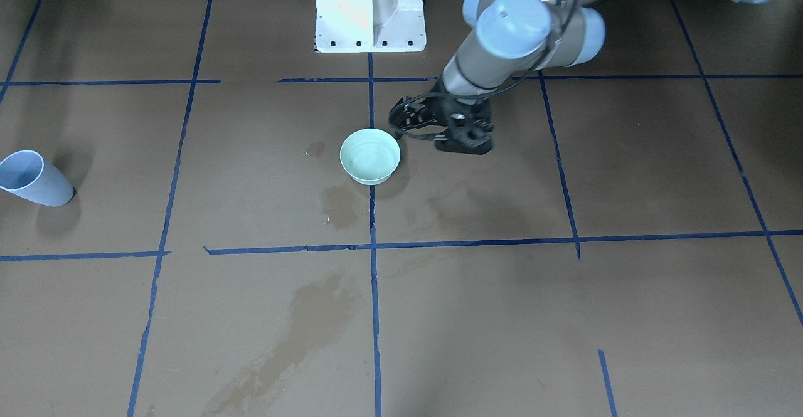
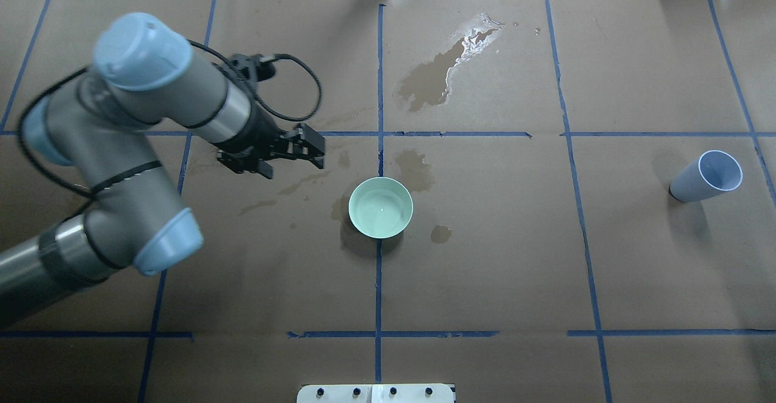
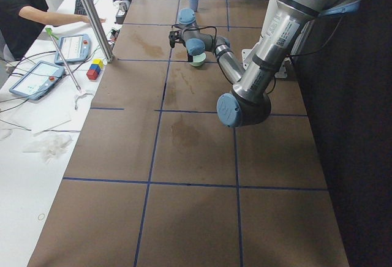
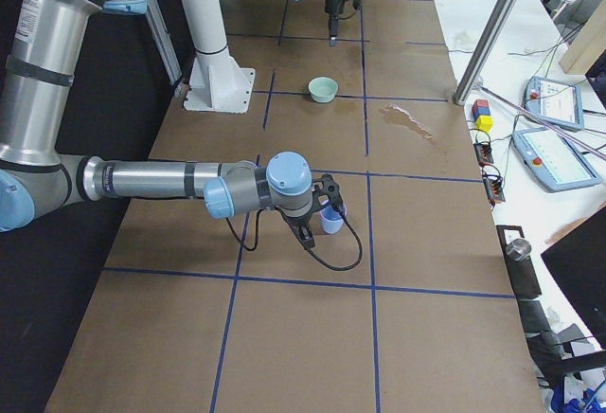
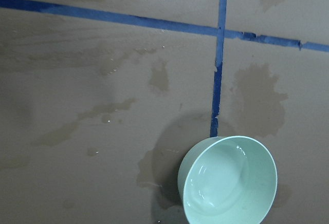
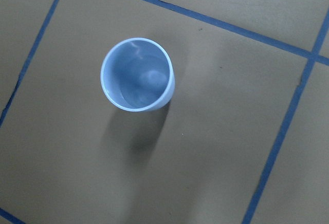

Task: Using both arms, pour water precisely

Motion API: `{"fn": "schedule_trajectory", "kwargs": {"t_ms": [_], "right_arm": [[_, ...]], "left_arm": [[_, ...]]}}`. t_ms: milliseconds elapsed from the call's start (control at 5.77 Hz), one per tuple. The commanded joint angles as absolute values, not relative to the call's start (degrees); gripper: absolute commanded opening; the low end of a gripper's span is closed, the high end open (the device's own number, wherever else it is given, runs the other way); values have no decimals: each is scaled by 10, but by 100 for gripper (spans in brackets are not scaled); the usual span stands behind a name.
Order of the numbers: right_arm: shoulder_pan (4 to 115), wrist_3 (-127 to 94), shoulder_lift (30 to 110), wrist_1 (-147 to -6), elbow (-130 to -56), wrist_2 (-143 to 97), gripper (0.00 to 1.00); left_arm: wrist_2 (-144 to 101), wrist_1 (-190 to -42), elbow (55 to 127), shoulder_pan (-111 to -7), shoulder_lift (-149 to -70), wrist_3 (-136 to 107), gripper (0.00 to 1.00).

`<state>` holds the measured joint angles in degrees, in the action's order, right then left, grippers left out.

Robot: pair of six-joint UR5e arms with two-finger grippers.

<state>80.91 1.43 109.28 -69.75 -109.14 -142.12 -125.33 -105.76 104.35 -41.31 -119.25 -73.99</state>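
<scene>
- The left pincer [image 2: 316,150] hangs released and empty, just upper left of the green bowl [image 2: 361,194] at centre of the overhead view. A careless advance could knock the bowl.
- The right pincer [image 4: 320,212] is near the blue cup [image 2: 691,186] at the right edge. It is open and empty.
- The water [image 6: 144,82] appears to sit in the bowl as a faint sheen. A jerky lift would likely spill it.
- Wet patches [image 2: 436,76] mark the worktop [image 2: 485,257]. The bowl may slide there.

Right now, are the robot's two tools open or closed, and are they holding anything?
Left tool: looks open, holding nothing.
Right tool: looks open, holding nothing, near the blue cup.
</scene>
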Motion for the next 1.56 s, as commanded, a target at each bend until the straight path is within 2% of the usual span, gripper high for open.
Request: {"fn": "schedule_trajectory", "kwargs": {"t_ms": [0,346,866,1386], "right_arm": [[702,-219,1106,-505,-1091,-1372,100],[548,-436,1108,-363,-1090,-1207,100],[387,-545,1188,-221,-1085,-913,100],[353,-606,1196,-188,-1084,-820,100]], "left_arm": [[-1253,-1058,1125,-457,-1111,-739,100],[-1252,-1060,1150,-496,-1056,-739,100],[-1200,-1061,1170,-515,-1001,-734,100],[-1156,-1059,1169,-513,-980,-732,100]]}}
